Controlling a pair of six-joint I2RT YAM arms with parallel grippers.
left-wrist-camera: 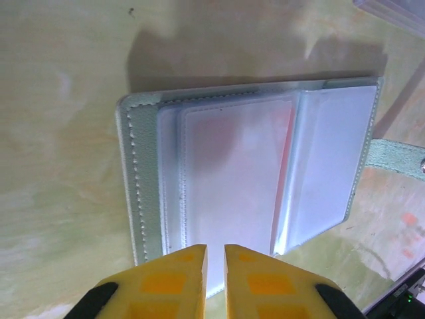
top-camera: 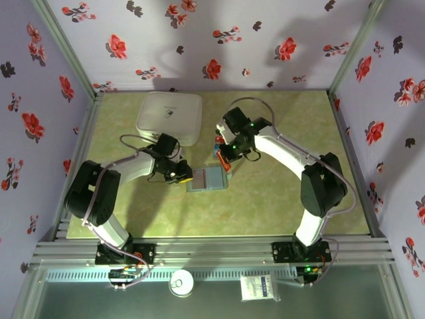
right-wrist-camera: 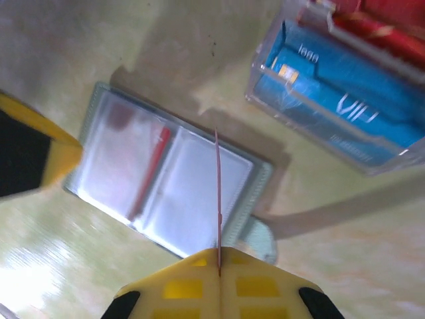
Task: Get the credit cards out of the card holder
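Note:
The grey-blue card holder (top-camera: 207, 179) lies open on the green table, its clear sleeves facing up. One red-orange card (left-wrist-camera: 287, 149) still sits in a sleeve (right-wrist-camera: 147, 174). My right gripper (right-wrist-camera: 219, 251) is shut on another red-orange card (right-wrist-camera: 217, 193), which I see edge-on above the holder's right panel (right-wrist-camera: 186, 199). My left gripper (left-wrist-camera: 216, 247) is slightly open, its tips over the near edge of the sleeves with nothing between them. In the top view the left gripper (top-camera: 182, 176) is at the holder's left edge and the right gripper (top-camera: 226, 159) is above its far right corner.
A clear plastic tray (right-wrist-camera: 254, 83) just beyond the holder holds a blue-teal card (right-wrist-camera: 339, 100) and red cards (right-wrist-camera: 378, 26). A large white box (top-camera: 169, 116) stands at the back left. The holder's strap (left-wrist-camera: 398, 156) trails off its side. Flowered walls enclose the table.

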